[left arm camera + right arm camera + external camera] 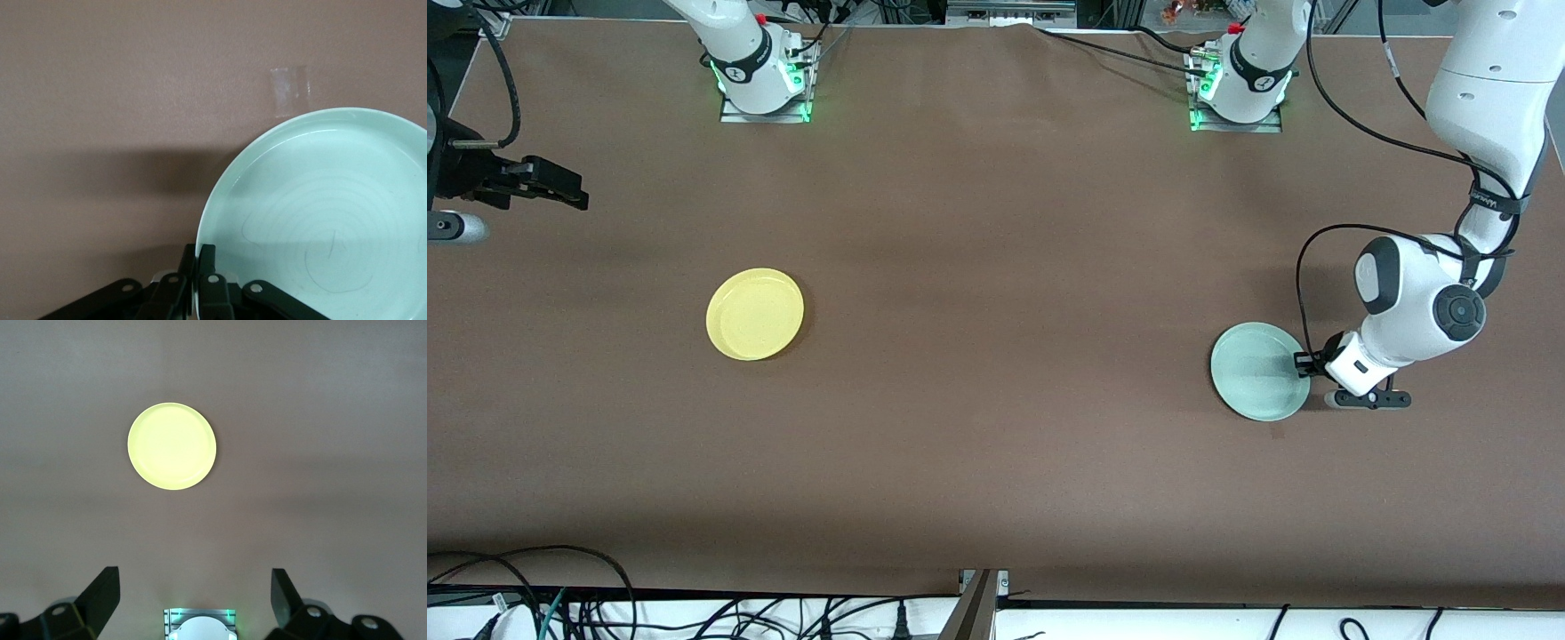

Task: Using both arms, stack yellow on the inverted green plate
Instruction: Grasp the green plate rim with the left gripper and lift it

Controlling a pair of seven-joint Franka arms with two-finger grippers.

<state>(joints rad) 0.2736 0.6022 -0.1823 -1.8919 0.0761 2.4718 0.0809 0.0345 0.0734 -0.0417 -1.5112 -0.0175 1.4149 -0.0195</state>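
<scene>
The green plate (1256, 371), lying open side up on the brown counter (996, 356) toward the left arm's end, is being pinched at its rim by the left gripper (1305, 362), its fingers closed on the edge. The yellow plate (755, 314) is being left flat toward the right arm's end, well apart. The right gripper (560, 191) is being held high, spread wide, above the counter's edge.

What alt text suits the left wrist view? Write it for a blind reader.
The left gripper is closed on the rim of a pale green plate, which is right side up with its ringed inside facing the camera. Around it lies the brown table, with a small patch of clear tape near the plate.
</scene>
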